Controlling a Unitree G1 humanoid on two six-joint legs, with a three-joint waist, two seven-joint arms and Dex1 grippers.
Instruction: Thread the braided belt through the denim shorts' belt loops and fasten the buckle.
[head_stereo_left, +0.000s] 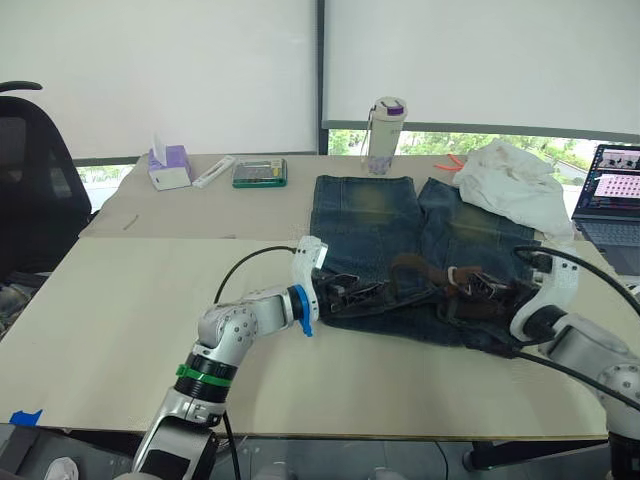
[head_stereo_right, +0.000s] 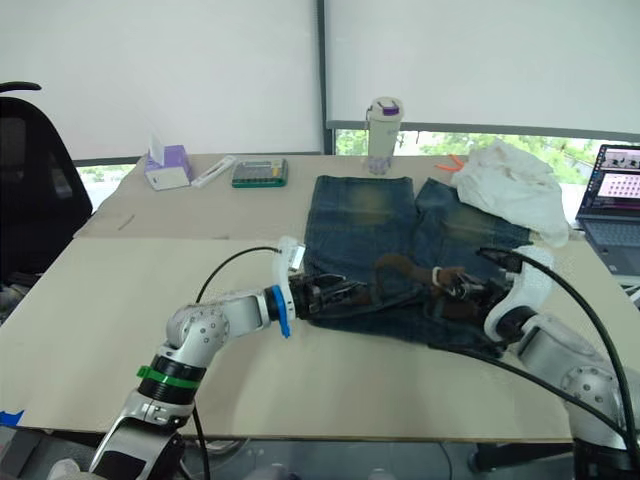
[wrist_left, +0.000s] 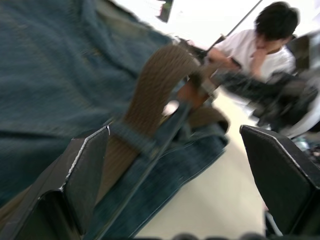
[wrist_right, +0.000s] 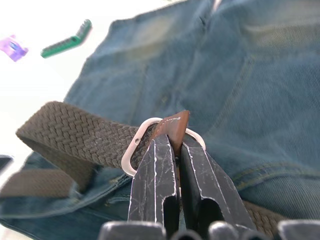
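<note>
Table (head_stereo_left: 120, 330) – denim shorts (head_stereo_left: 375, 225), right gripper (wrist_right: 177, 150) pinching belt's leather end

Pale table (head_stereo_left: 120, 300) under white roller blinds (head_stereo_left: 160, 70) (daylight below), black office chair (head_stereo_left: 30, 190) at left.

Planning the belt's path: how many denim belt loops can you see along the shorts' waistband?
1: a narrow blue denim belt loop crosses the braided brown belt by the left gripper. Others on the faded denim shorts may be hidden.

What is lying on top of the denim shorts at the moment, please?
The braided belt lies across the denim shorts; a white cloth covers one leg's far corner. What's beneath them is hidden.
</note>
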